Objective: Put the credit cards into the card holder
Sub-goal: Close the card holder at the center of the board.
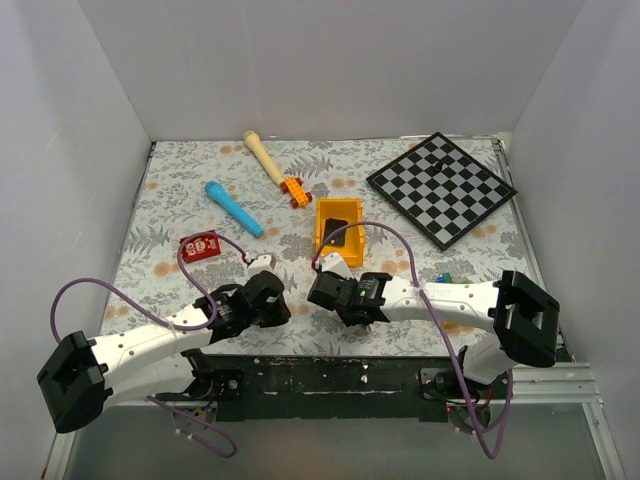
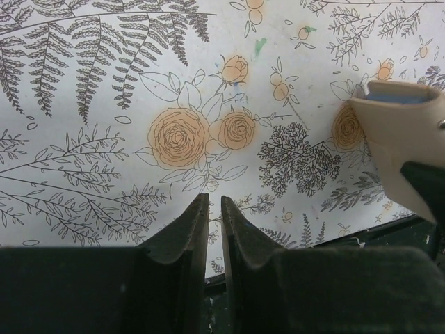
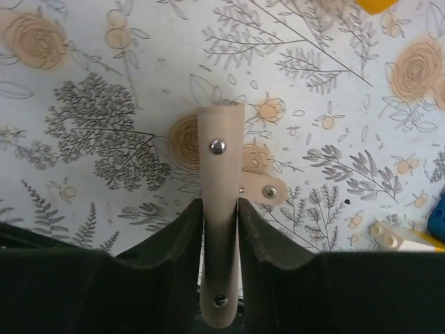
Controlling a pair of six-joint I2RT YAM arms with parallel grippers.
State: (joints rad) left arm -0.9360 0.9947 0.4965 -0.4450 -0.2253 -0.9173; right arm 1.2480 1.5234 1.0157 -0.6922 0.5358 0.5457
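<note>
The tan card holder (image 3: 221,167) stands on edge between the fingers of my right gripper (image 3: 220,205), which is shut on it; its snap tab (image 3: 268,189) hangs to the right. In the left wrist view the holder (image 2: 403,139) shows at the right with its blue-grey lining on top. In the top view it (image 1: 334,262) is just below the bin, in my right gripper (image 1: 325,290). A red card (image 1: 199,246) lies flat on the table at the left. My left gripper (image 2: 215,198) is slightly open and empty, and sits (image 1: 272,300) left of the holder.
A yellow-orange bin (image 1: 338,232) stands just behind the holder. A chessboard (image 1: 441,188) lies at the back right. A blue marker (image 1: 233,208), a wooden stick (image 1: 264,156) and an orange toy (image 1: 295,190) lie at the back. A small white brick (image 1: 260,262) lies near my right gripper.
</note>
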